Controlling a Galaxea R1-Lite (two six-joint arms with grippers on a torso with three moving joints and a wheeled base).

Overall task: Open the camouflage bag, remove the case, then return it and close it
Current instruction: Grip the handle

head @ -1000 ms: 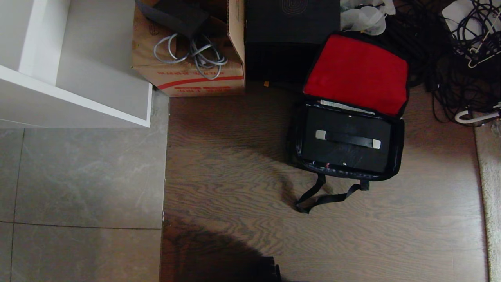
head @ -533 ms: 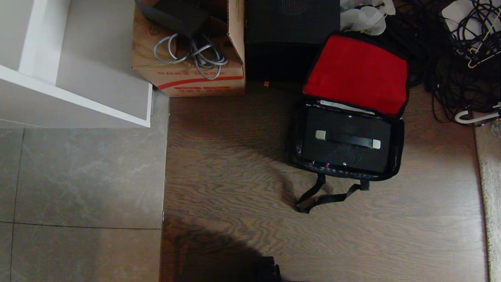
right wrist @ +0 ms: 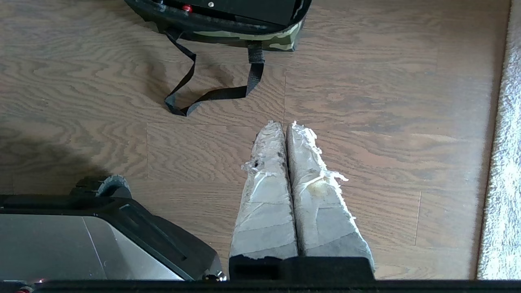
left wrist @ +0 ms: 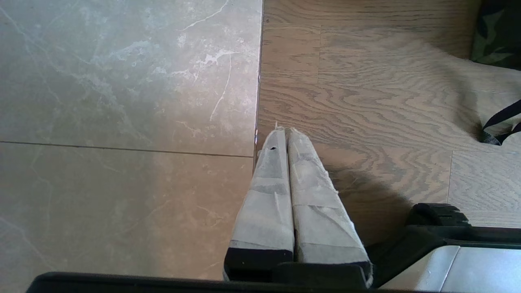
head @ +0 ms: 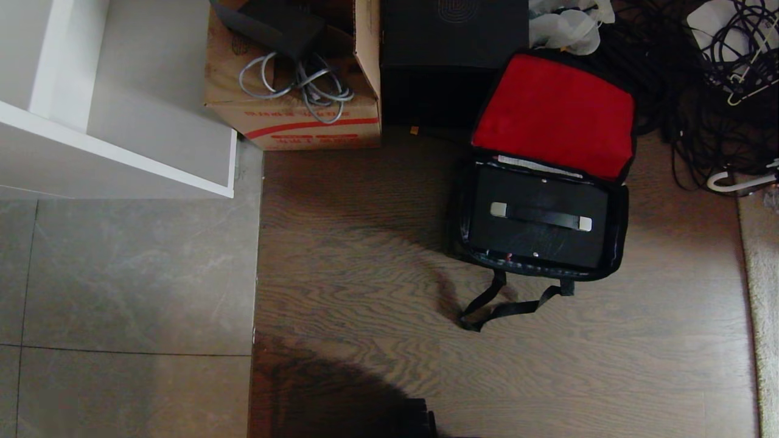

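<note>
Nothing has shifted since the earlier frames: bag, case and both arms lie as before. Boxy camouflage fabric bag point(head: 616, 231) on the wood-grain floor point(head: 365, 255), red-lined lid point(head: 554, 115) thrown back toward the tall black box point(head: 453, 55); black shoulder strap point(head: 505, 304) trailing toward the robot. Black rectangular hard case point(head: 538, 243) seated inside the bag, its black top handle with silver ends point(head: 540, 216) facing up. Left hand point(left wrist: 285, 132) pressed closed and empty, low over the tile-and-wood seam. Right hand point(right wrist: 285, 126) likewise closed and empty, well short of the strap. The case looks rigid and probably weighty; the handle's middle is the natural hold. The bag's soft walls may drag on it.
</note>
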